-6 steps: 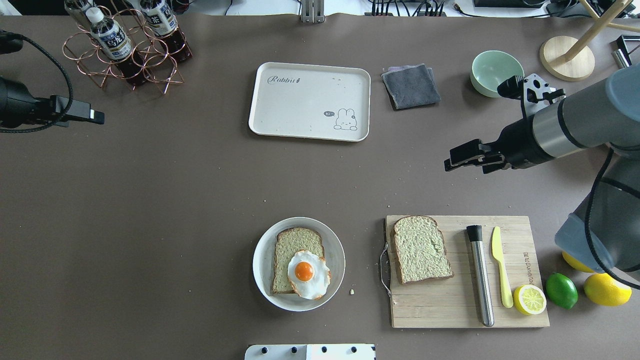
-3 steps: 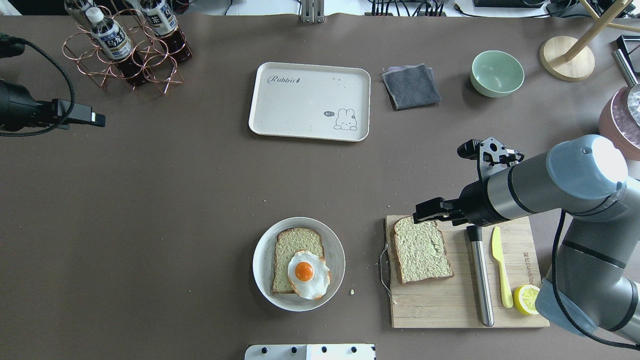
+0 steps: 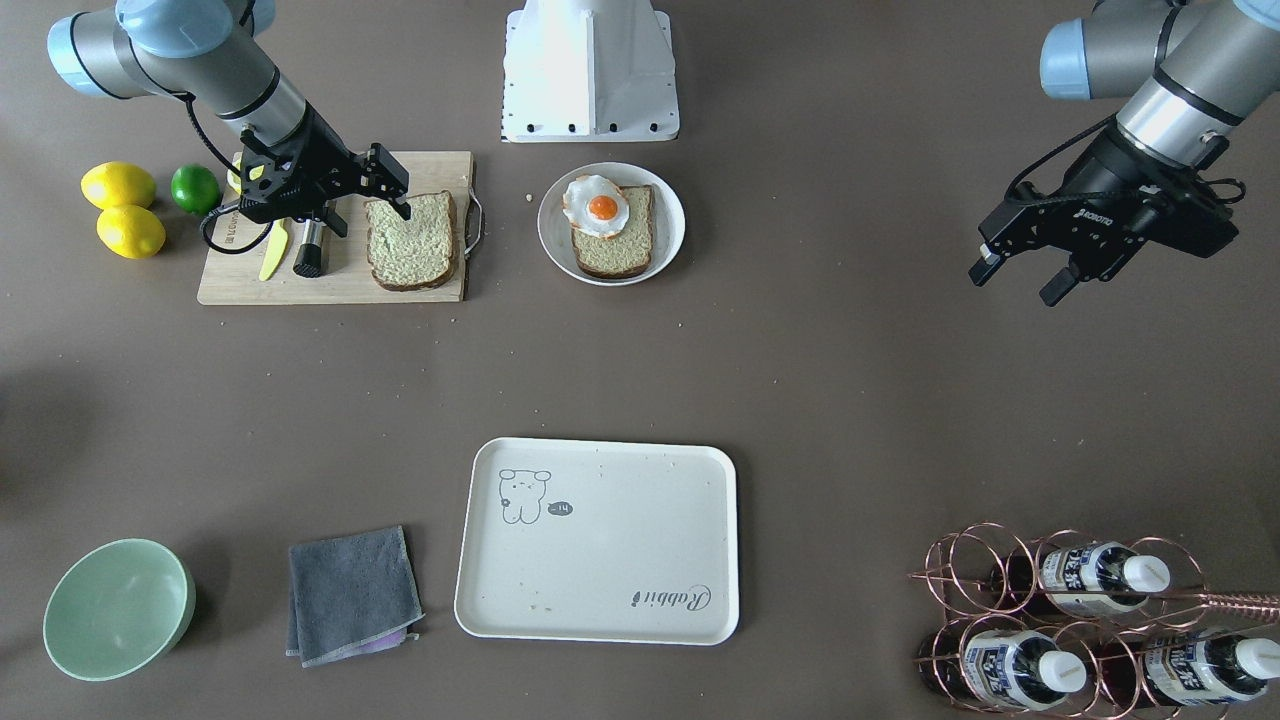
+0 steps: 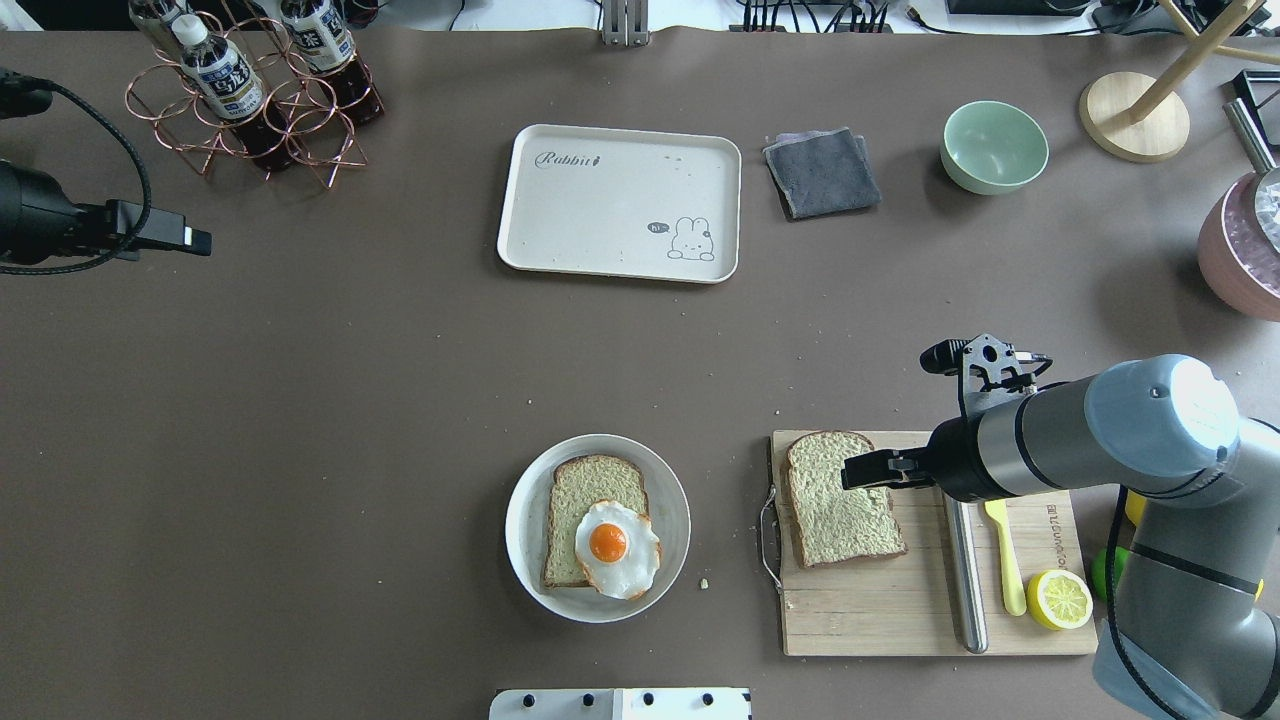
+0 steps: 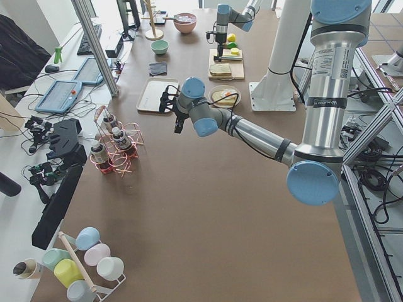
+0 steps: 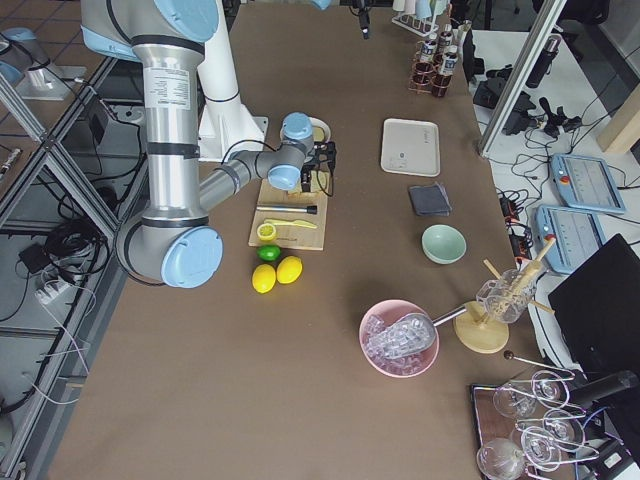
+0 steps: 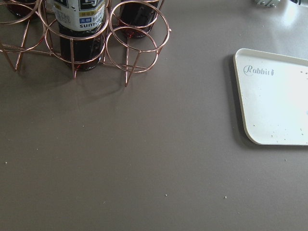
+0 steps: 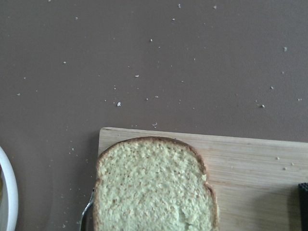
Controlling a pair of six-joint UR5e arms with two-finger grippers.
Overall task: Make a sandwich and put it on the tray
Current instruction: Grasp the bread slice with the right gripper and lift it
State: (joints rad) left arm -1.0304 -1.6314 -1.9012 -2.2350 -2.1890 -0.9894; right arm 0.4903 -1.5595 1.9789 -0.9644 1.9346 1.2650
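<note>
A: Near side?
B: Plate [image 4: 522, 500] near centre: slice [image 4: 585, 485] w/ egg [image 4: 612, 547] on it. To the right, board [image 4: 900, 610] w/ 2nd slice [image 4: 835, 500], top uncovered. Sandwich not stacked yet.
A: R gripper?
B: R gripper [image 4: 852, 471] over 2nd slice's right edge, jaws apart, holding nothing. Touching? Can't tell.
A: L gripper?
B: L gripper [image 3: 1020, 282] at left edge, above table, jaws apart, nothing in it.
A: Tray?
B: Tray [image 4: 600, 215] far centre, well apart from both slices.

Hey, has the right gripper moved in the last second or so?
Yes. In the overhead view the right gripper came toward the robot, from beyond the far edge of the cutting board to over the bread slice on it.
</note>
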